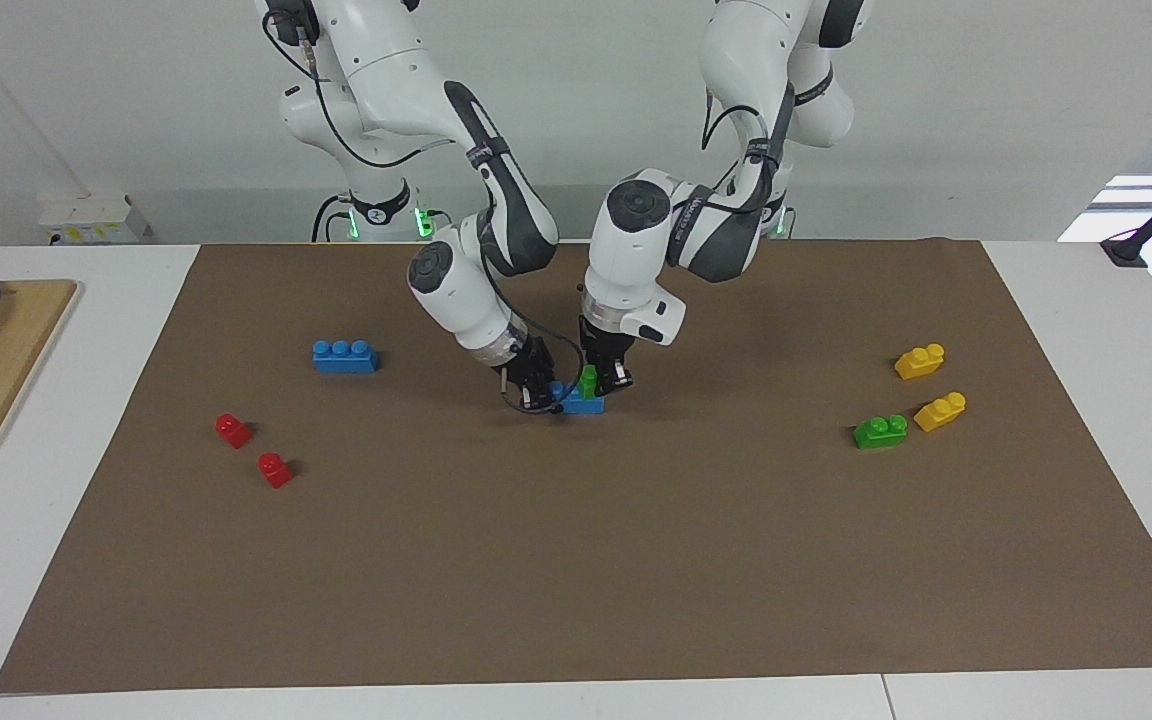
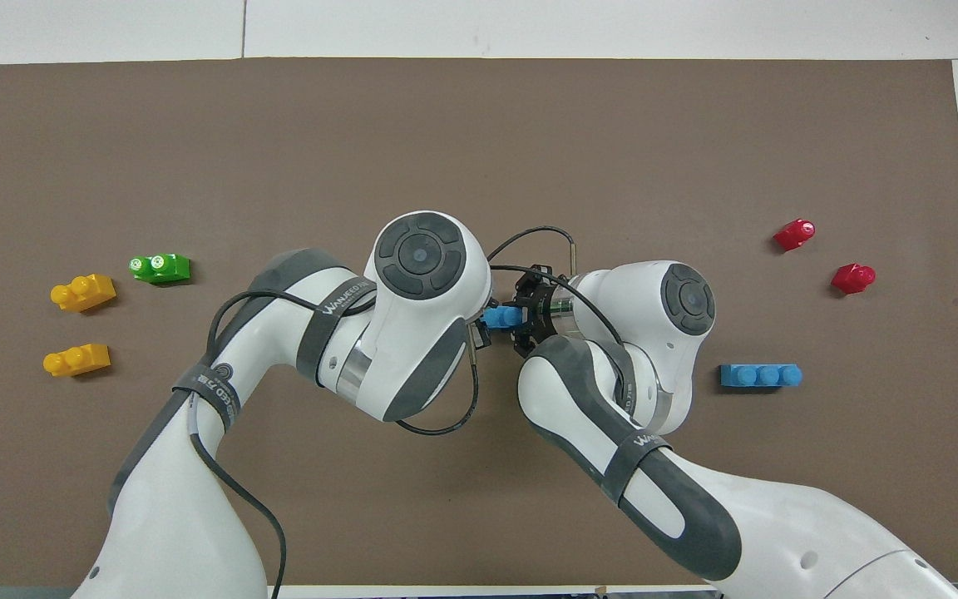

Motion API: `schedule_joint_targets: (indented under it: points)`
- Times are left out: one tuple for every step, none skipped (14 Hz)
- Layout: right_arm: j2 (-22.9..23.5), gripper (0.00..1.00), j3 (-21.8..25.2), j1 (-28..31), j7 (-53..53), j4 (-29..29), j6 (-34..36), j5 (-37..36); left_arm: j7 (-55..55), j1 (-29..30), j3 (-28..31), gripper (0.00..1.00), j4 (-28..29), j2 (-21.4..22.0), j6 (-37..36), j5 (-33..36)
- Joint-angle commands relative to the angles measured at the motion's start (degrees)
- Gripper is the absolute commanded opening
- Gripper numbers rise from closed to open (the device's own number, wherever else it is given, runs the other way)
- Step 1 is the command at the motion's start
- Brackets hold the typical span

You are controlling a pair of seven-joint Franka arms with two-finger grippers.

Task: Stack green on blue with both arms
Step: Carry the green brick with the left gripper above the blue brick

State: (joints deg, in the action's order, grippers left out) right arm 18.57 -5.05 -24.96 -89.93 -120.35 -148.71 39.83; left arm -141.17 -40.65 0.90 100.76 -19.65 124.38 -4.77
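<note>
You are bringing the green brick [image 1: 588,382] over the blue brick [image 1: 581,402]; the left gripper [image 1: 608,378] and the right gripper [image 1: 539,390] each clamp theirs; seating and release remain.

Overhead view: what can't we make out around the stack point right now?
- Held green brick: hidden in the overhead view under the left arm's wrist; seen only in the facing view.
- Held blue brick: only one end shows overhead between left gripper and right gripper.
- Whether green's underside is seated on blue's studs: too small in the facing view.
</note>
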Motion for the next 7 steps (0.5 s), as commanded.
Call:
schedule_joint_targets:
  points:
    - [-0.2,0.0,-0.1,-0.6,0.9,-1.8,-2.5,1.7,-0.5,-2.0,0.8,0.0,-0.9,-1.4,-0.5,1.2]
    - [-0.3,0.0,-0.1,-0.5,1.2,-2.0,-2.5,1.7,-0.3,-2.0,0.8,0.0,-0.9,-1.6,-0.5,1.2]
    - [-0.3,0.0,-0.1,-0.5,1.2,-2.0,-2.5,1.7,0.1,-2.1,0.8,0.0,-0.3,-1.7,-0.6,1.3]
    - [-0.3,0.0,-0.1,-0.5,1.3,-2.0,-2.5,1.7,0.8,-2.1,0.8,0.0,0.1,-1.6,-0.7,1.3]
    - [-0.3,0.0,-0.1,-0.5,1.3,-2.0,-2.5,1.7,1.2,-2.0,0.8,0.0,0.1,-1.6,-0.8,1.3]
    - [-0.3,0.0,-0.1,-0.5,1.3,-2.0,-2.4,1.7,2.0,-2.0,0.8,0.0,0.3,-1.6,-0.6,1.3]
    - [-0.3,0.0,-0.1,-0.5,1.3,-2.0,-2.5,1.7,2.7,-2.0,0.8,0.0,0.4,-1.5,-0.7,1.3]
